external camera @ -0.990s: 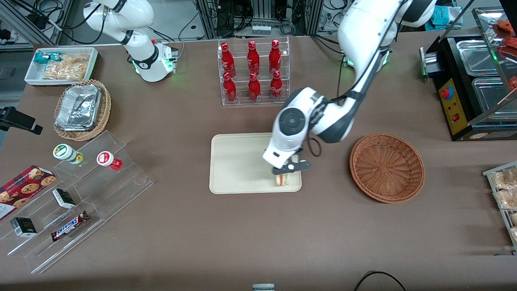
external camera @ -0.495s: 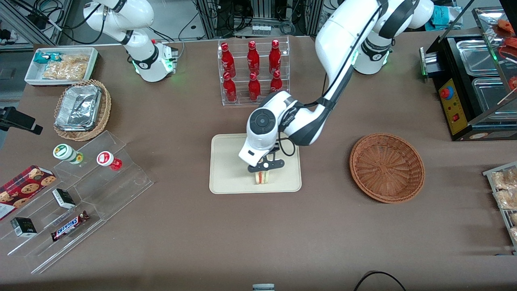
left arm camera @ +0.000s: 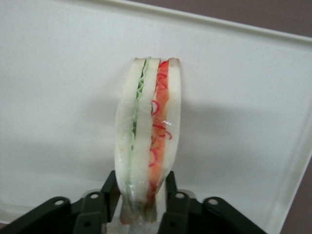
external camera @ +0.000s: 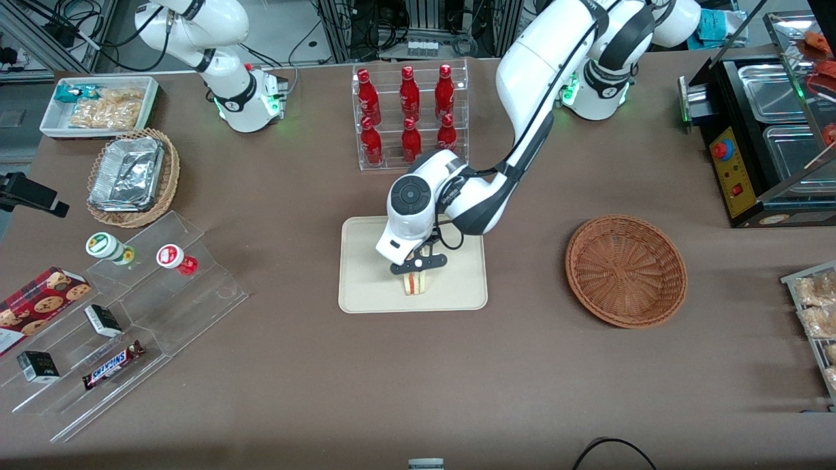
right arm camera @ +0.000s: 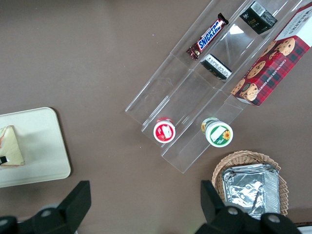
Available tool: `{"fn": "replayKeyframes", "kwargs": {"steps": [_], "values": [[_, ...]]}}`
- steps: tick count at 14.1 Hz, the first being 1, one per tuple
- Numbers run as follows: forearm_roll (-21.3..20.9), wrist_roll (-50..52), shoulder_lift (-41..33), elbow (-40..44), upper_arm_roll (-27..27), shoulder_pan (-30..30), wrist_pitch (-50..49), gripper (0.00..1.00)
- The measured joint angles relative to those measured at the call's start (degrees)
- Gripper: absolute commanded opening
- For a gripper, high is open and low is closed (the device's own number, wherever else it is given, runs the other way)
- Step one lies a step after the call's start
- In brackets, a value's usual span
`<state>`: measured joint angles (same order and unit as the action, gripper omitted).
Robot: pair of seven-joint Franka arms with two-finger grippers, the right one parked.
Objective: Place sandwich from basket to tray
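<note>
A: Where do we find the claw (external camera: 414,271)?

B: We see it low over the tray (external camera: 366,274), in the half of the tray nearer the front camera, with the arm (external camera: 516,98) reaching down to it from the right of the rack of bottles (external camera: 410,114).

A: And how do the fingers (left arm camera: 110,191) stand?

B: In the wrist view we see the 2 of them beside the 2 bread faces of the sandwich (left arm camera: 146,146), and the claw is opening to let go of it, with only the width of the wedge between them.

A: How does the sandwich sit between the fingers?

B: We see it on edge, with the filling side turned toward the wrist camera: a green layer beside 1 slice and a red and pink layer beside the next. Its shadow falls on the cream tray surface just under it. We cannot tell whether its lower end touches the tray.

A: What about the basket (external camera: 626,269)?

B: We see it well apart from the tray, toward the working arm's end of the table, with nothing in it.

A: Anything else near the tray?

B: Toward the parked arm's end we see a clear stepped stand (external camera: 137,313) with 2 small cups and a chocolate bar (external camera: 112,365).
</note>
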<state>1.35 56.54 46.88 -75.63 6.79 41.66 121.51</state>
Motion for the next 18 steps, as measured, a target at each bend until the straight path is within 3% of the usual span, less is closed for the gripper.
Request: {"fn": "replayKeyframes", "kwargs": {"steps": [3,8,13,18], "values": [[-0.46,0.26,-2.04,1.04,-0.39,-0.06,-2.28,1.00],[-1.72,0.73,-9.08,-0.17,-1.47,-3.28,-15.83,1.00],[-1.94,-6.45,-16.06,-9.71,-1.57,-11.94,-16.04,1.00],[-1.93,-19.41,-28.07,-21.88,-1.67,-20.71,-17.25,1.00]]}}
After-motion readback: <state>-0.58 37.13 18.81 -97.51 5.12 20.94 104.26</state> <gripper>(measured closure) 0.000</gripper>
